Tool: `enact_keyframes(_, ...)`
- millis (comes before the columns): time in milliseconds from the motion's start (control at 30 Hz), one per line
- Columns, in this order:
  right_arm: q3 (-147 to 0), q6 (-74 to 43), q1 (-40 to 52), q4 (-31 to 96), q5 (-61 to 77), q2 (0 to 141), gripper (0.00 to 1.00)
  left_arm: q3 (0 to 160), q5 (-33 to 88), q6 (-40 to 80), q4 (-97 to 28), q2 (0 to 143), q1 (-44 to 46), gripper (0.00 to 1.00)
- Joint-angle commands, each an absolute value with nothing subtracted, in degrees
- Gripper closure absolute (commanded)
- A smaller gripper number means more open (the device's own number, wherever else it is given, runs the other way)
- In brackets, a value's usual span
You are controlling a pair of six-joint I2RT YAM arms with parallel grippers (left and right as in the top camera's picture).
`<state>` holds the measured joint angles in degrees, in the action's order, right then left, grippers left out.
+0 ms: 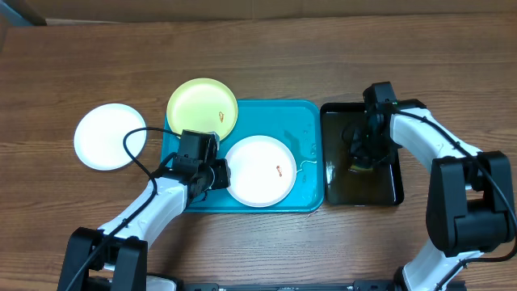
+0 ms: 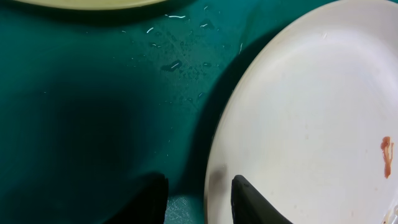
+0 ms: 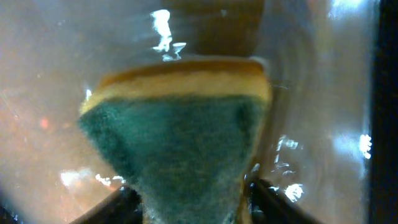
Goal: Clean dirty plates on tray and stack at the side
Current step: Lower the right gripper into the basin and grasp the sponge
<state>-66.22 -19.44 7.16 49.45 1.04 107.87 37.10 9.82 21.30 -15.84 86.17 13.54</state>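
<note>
– Turquoise tray (image 1: 307, 121) as our marker: what sits nearest?

– The left claw (image 2: 199, 196), over the tray's near-left part. Its jaws are apart and straddle the rim of the smeared white plate (image 1: 258, 171), which lies in the middle of the tray. It isn't clamped, as far as I can see.

– And the scrubber?

– Just right of the tray, down in the wet black tray (image 1: 384, 192), the right claw (image 1: 365, 153) pinches the sponge (image 3: 180, 124), green face towards its camera.

– Farther back?

– A clean-looking white plate (image 1: 111, 136) on the table (image 1: 81, 65), left of the tray. Then the yellow-green plate (image 1: 202, 105), overlapping the tray's far-left corner, with an orange speck (image 1: 221, 118) on it.

– So how is this step done well?

– My judgement: close firmly on that rim so the plate cannot skate on the wet tray. Lift the sponge clear and let it drip. Then wipe across the red smear (image 2: 387, 155) towards the held edge, not away from it.
</note>
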Motion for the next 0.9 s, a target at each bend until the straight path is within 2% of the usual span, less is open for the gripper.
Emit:
enact_keyframes(0, -64.5, -19.8, 7.2, 49.6, 1.8, 108.2, 0.96, 37.1, 10.2, 21.9, -15.6, 86.6, 13.8, 0.64)
enact_keyframes(67, -64.7, -19.0, 7.2, 50.3, 2.6, 108.2, 0.95, 37.1, 10.2, 21.9, -15.6, 86.6, 13.8, 0.64)
enact_keyframes(100, -64.9, -18.3, 7.2, 50.9, 3.2, 108.2, 0.70, 37.1, 10.2, 21.9, -15.6, 86.6, 13.8, 0.64)
enact_keyframes(133, -65.1, -17.8, 7.2, 51.6, 3.8, 108.2, 0.33, 37.1, 10.2, 21.9, -15.6, 86.6, 13.8, 0.64)
enact_keyframes(167, -65.4, -17.8, 7.2, 52.4, 4.2, 108.2, 0.23, 37.1, 10.2, 21.9, -15.6, 86.6, 13.8, 0.63)
enact_keyframes(300, -65.5, -17.8, 7.2, 55.9, 4.8, 108.2, 0.24, 37.1, 10.2, 21.9, -15.6, 86.6, 13.8, 0.62)
enact_keyframes(367, -65.3, -17.8, 7.2, 57.1, 4.8, 108.2, 0.30, 37.1, 10.2, 21.9, -15.6, 86.6, 13.8, 0.60)
enact_keyframes(400, -65.2, -17.8, 7.2, 57.3, 4.8, 108.2, 0.37, 37.1, 10.2, 21.9, -15.6, 86.6, 13.8, 0.59)
enact_keyframes(433, -65.0, -17.8, 7.2, 57.3, 4.8, 108.2, 0.57, 37.1, 10.2, 21.9, -15.6, 86.6, 13.8, 0.59)
enact_keyframes(467, -64.8, -17.8, 7.2, 57.3, 4.8, 108.2, 0.83, 37.1, 10.2, 21.9, -15.6, 86.6, 13.8, 0.59)
enact_keyframes(500, -64.8, -17.8, 7.2, 57.4, 4.8, 108.2, 0.96, 37.1, 10.2, 21.9, -15.6, 86.6, 13.8, 0.59)
enact_keyframes(600, -65.1, -17.8, 7.2, 58.7, 4.9, 108.2, 0.96, 37.1, 10.2, 21.9, -15.6, 86.6, 13.8, 0.58)
enact_keyframes(633, -65.5, -17.8, 7.2, 59.6, 4.8, 108.2, 0.95, 37.1, 10.2, 21.9, -15.6, 86.6, 13.8, 0.58)
enact_keyframes(667, -66.1, -17.5, 7.2, 60.3, 4.8, 108.2, 0.88, 37.1, 10.2, 21.9, -15.6, 86.6, 13.8, 0.58)
enact_keyframes(733, -67.4, -15.9, 7.1, 61.2, 4.6, 108.2, 0.40, 37.1, 10.2, 21.9, -15.6, 86.6, 13.8, 0.58)
enact_keyframes(800, -68.5, -15.6, 7.0, 61.2, 3.7, 108.2, 0.24, 37.1, 10.2, 21.9, -15.6, 86.6, 13.8, 0.58)
enact_keyframes(867, -69.4, -15.7, 7.0, 60.4, 2.5, 108.2, 0.18, 37.1, 10.2, 21.9, -15.6, 86.6, 13.8, 0.58)
